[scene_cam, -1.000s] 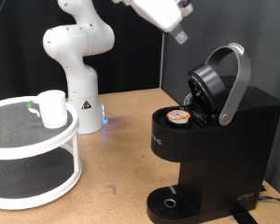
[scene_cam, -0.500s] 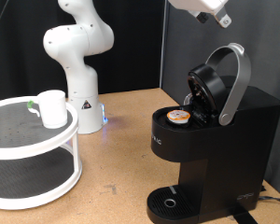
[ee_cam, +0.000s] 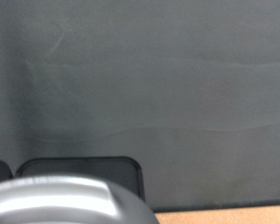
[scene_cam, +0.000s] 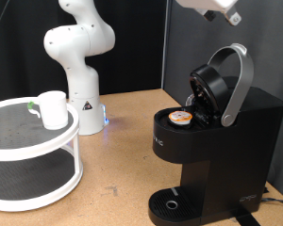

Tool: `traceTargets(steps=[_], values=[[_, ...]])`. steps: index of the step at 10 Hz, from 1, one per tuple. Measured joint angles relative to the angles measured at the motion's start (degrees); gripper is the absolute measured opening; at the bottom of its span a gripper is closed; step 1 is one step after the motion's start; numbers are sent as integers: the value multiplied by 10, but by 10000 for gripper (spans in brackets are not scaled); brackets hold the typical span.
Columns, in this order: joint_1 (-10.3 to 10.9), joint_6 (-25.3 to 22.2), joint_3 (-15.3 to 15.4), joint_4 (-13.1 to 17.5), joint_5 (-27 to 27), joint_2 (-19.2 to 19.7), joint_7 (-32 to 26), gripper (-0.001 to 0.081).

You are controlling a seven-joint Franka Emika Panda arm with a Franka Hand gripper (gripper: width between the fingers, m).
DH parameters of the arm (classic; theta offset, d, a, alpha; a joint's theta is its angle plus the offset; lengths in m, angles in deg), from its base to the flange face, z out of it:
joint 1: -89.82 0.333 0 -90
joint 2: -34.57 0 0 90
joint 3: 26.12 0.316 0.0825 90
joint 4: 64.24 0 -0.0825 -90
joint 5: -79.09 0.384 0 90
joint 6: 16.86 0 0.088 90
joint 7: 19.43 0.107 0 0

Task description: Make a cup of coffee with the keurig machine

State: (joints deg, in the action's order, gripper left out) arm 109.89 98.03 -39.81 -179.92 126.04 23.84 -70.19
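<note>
One brown wooden tabletop point(scene_cam: 123, 141) carries everything in the exterior view, with a dark curtain hanging behind it. At that view's left stands a round white two-tier shelf with dark mesh decks point(scene_cam: 33, 151), and the white cup with a green handle sits on its upper deck, near the rim closest to the white jointed robot arm base point(scene_cam: 77, 56), which rises just behind the shelf with a small blue light low on its foot. At the view's right stands the black boxy coffee brewer point(scene_cam: 217, 141), its rounded lid tipped up and back, the silver-grey curved handle point(scene_cam: 238, 83) arching over it; a small pod with a tan top point(scene_cam: 182, 117) rests in the open chamber, and the round drip tray point(scene_cam: 170, 202) at the bottom is bare. The white two-finger gripper point(scene_cam: 231, 16) is at the view's top right, well above the raised handle and apart from it, far across the table from the cup; it is cut by the frame edge and I cannot tell whether its fingers are spread or pressed together. In the wrist view, most of the picture is the grey curtain; the silver-grey handle point(ee_cam: 61, 201) fills the lower corner, blurred, with the black body of the brewer point(ee_cam: 79, 166) behind it and a strip of tabletop point(ee_cam: 224, 217) beside it. No fingers show there.
</note>
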Motion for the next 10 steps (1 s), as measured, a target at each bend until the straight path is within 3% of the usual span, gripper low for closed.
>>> traceTargets(steps=[4, 10], values=[[10, 9, 29, 13, 1, 7, 17, 800], [23, 59, 80, 29, 0, 36, 53, 800]])
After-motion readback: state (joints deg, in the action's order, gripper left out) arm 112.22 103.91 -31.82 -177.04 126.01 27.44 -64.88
